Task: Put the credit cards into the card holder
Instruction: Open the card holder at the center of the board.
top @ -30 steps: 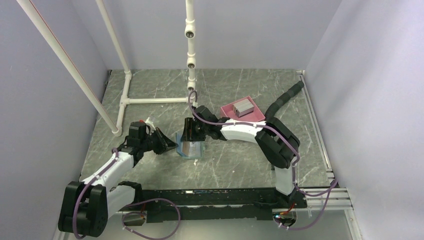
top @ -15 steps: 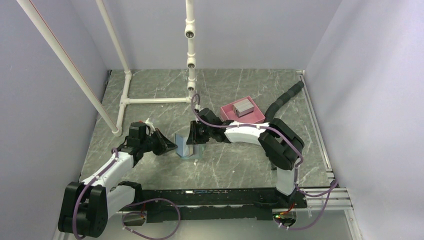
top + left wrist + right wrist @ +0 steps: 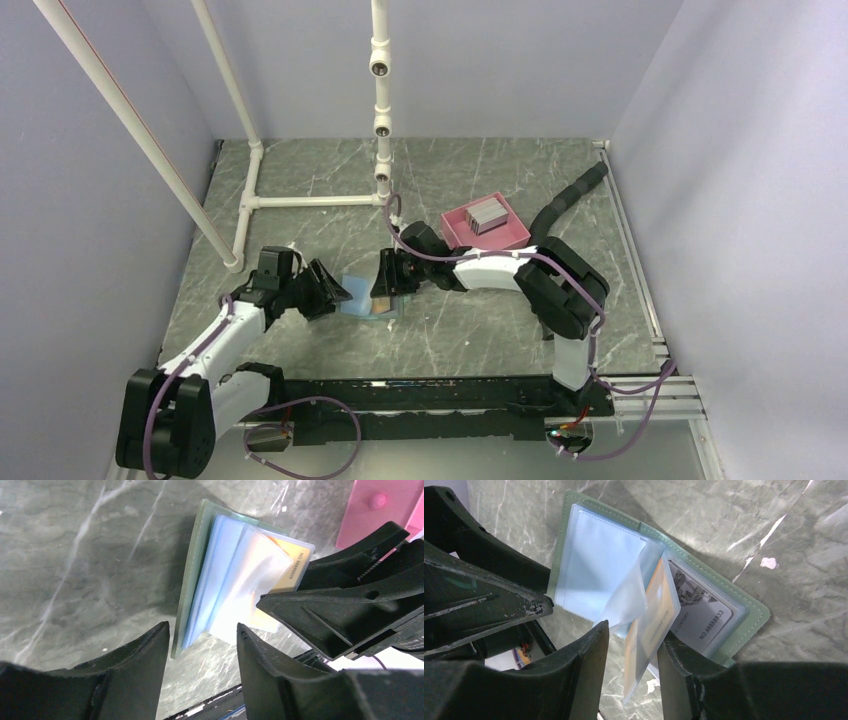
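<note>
The grey-green card holder [image 3: 360, 307] lies open on the table, its light blue sleeves spread [image 3: 197, 580] [image 3: 751, 612]. A tan-orange credit card [image 3: 656, 615] [image 3: 290, 567] sits in a clear sleeve that stands up between the fingers of my right gripper [image 3: 634, 632] [image 3: 383, 283]. The jaws stand apart and the sleeve leans on one finger. A grey credit card [image 3: 701, 612] lies in another sleeve. My left gripper [image 3: 202, 635] [image 3: 335, 293] is open just left of the holder, with nothing in it. More grey cards [image 3: 487, 213] are stacked in the pink tray.
The pink tray [image 3: 500, 232] [image 3: 380, 505] stands behind and to the right of the holder, beside the right arm. A white pipe frame [image 3: 300, 201] crosses the back left of the marble table. The two grippers face each other closely over the holder.
My left gripper has opened and let go of the holder's cover. The holder has gone from propped up to lying flat. The right gripper narrowed, then widened again.
</note>
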`<act>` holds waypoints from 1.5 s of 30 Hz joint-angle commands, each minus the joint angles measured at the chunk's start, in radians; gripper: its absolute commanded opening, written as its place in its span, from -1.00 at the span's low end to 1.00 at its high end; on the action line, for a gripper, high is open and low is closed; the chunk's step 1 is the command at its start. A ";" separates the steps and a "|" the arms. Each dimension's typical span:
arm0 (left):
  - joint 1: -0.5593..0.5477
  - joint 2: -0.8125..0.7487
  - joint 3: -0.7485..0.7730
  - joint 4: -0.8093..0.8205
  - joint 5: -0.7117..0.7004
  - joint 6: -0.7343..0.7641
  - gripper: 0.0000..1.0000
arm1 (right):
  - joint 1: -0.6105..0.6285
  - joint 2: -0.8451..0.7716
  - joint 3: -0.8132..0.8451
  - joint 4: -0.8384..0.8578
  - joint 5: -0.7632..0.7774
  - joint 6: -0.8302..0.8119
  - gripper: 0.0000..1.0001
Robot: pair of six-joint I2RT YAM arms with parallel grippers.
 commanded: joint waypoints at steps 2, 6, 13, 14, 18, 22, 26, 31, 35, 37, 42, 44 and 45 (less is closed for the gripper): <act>0.000 -0.053 0.060 -0.097 -0.081 0.036 0.28 | -0.007 -0.055 -0.024 0.081 -0.042 -0.010 -0.16; 0.000 -0.103 0.112 -0.191 -0.154 0.078 0.47 | -0.008 -0.073 -0.048 0.055 -0.005 -0.039 0.04; 0.000 -0.121 0.183 -0.235 -0.133 0.099 0.55 | -0.009 -0.098 -0.090 0.074 -0.019 -0.070 0.23; 0.000 -0.118 0.187 -0.219 -0.100 0.097 0.55 | -0.010 -0.097 -0.092 0.077 -0.023 -0.070 0.23; 0.000 -0.085 0.208 -0.150 0.029 0.086 0.53 | -0.011 -0.088 -0.098 0.114 -0.054 -0.079 0.20; -0.001 -0.073 0.213 -0.135 0.059 0.081 0.53 | -0.005 -0.050 -0.036 0.123 -0.080 -0.108 0.33; -0.001 -0.098 0.211 -0.153 0.026 0.088 0.54 | -0.003 0.015 0.052 0.071 -0.086 -0.134 0.47; -0.001 -0.117 0.267 -0.203 0.006 0.113 0.55 | -0.002 0.013 0.074 0.029 -0.083 -0.143 0.58; -0.001 -0.117 0.265 -0.180 0.030 0.102 0.58 | -0.004 -0.031 0.061 -0.005 -0.088 -0.141 0.70; 0.000 -0.109 0.251 -0.139 0.078 0.084 0.58 | -0.003 -0.053 0.041 -0.004 -0.079 -0.133 0.87; 0.000 -0.061 0.215 0.012 0.231 0.011 0.54 | -0.008 -0.070 0.007 0.002 -0.080 -0.115 0.93; -0.001 -0.036 0.202 0.066 0.260 -0.007 0.52 | -0.012 -0.081 -0.009 0.012 -0.074 -0.107 0.91; -0.001 -0.019 0.199 0.082 0.270 -0.011 0.50 | -0.015 -0.086 -0.013 0.011 -0.067 -0.104 0.86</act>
